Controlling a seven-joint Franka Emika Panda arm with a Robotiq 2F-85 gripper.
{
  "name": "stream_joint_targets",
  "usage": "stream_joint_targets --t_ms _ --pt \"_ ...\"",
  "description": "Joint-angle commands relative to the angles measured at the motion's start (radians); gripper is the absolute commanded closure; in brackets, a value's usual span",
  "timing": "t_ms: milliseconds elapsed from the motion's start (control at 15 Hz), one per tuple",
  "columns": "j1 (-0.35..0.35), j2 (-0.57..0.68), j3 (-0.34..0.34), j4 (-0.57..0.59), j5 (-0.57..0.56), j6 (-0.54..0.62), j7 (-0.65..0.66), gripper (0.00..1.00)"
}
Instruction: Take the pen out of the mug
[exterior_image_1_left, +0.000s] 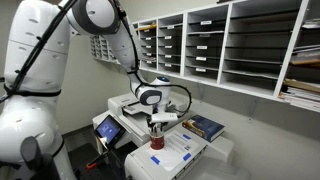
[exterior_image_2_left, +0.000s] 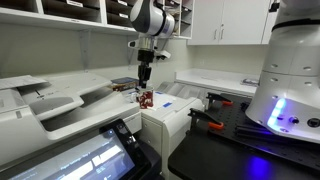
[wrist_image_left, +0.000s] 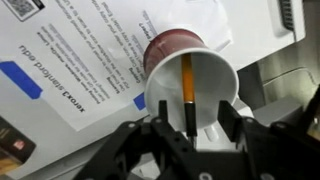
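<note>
The mug (wrist_image_left: 170, 50) is a small red cup, white inside, and stands on a printed white sheet. In the wrist view I look down into it. The pen (wrist_image_left: 187, 78), orange with a black upper end, leans inside it and sticks up above the rim. My gripper (wrist_image_left: 197, 118) is open right above the mug. Its two black fingers stand on either side of the pen's black end and do not touch it. In both exterior views the gripper (exterior_image_1_left: 157, 127) (exterior_image_2_left: 145, 80) hangs straight down over the mug (exterior_image_1_left: 156, 143) (exterior_image_2_left: 146, 99).
The mug stands on top of a white printer (exterior_image_1_left: 185, 152) (exterior_image_2_left: 60, 110). A dark blue book (exterior_image_1_left: 205, 126) lies behind it. Wall shelves with paper trays (exterior_image_1_left: 240, 50) run above. A printer touch screen (exterior_image_2_left: 90, 160) sits near the front edge.
</note>
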Motion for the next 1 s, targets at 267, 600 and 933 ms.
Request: stream_joint_targets --t_ms 267,600,933 --pt "-0.049 0.04 0.037 0.004 -0.053 0.03 0.008 0.49" --pt "-0.098 0.084 0.09 0.007 -0.041 0.056 -0.034 0.61" --pt "-0.132 0.097 0.125 -0.007 -0.071 0.117 -0.034 0.88"
